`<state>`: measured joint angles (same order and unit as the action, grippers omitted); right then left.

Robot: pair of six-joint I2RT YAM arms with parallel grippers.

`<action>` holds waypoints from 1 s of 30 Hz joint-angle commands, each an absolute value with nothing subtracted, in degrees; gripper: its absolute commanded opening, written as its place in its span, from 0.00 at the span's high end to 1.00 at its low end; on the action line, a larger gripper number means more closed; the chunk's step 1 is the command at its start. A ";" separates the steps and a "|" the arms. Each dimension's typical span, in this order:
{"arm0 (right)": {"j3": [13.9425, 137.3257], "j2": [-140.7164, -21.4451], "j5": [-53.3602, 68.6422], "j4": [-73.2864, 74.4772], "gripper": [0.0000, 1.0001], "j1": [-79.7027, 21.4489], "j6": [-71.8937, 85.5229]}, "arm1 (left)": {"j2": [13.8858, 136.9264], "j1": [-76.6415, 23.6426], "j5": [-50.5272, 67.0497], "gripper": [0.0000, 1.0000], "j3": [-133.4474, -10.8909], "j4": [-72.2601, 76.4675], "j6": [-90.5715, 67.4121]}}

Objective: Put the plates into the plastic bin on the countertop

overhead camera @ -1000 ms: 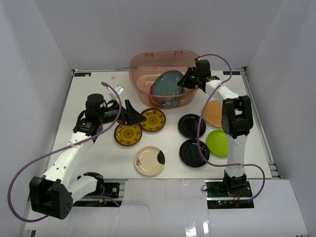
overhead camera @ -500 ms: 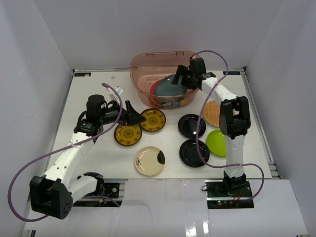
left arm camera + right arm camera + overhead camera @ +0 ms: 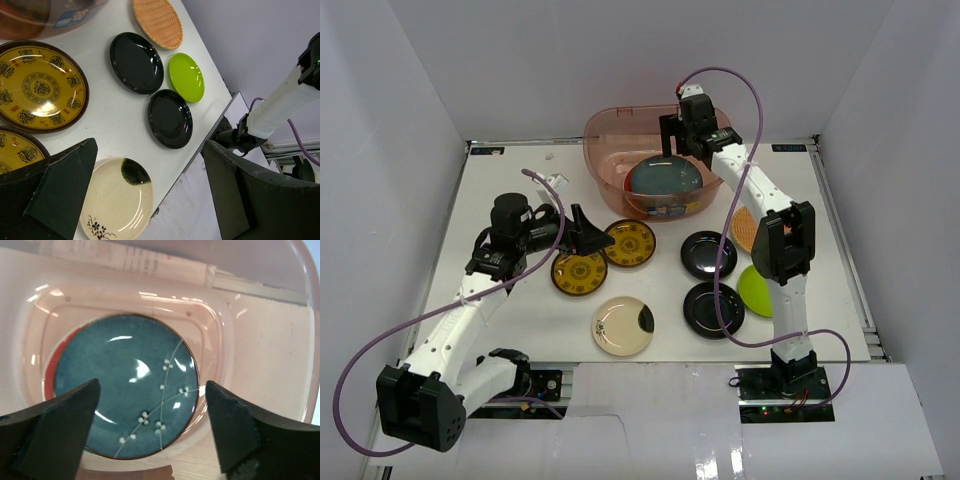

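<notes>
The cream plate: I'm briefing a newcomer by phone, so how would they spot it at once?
Find the near edge of the white countertop, midway along. The cream plate lies there alone, nearer than the two yellow patterned plates. Only it is pale, with a black rim patch.

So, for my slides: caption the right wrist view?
Open right fingers over blue-grey plate resting on red plate inside bin.

I see the plastic bin translucent and glossy, the blue-grey plate glazed and shiny, the orange-tan plate woven, rough.
</notes>
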<state>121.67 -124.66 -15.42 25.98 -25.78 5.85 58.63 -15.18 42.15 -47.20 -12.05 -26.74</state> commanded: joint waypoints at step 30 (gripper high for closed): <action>27.96 -77.76 17.05 -18.35 0.39 23.12 37.69 | 53.79 -25.49 44.39 0.02 -46.06 -14.06 -22.67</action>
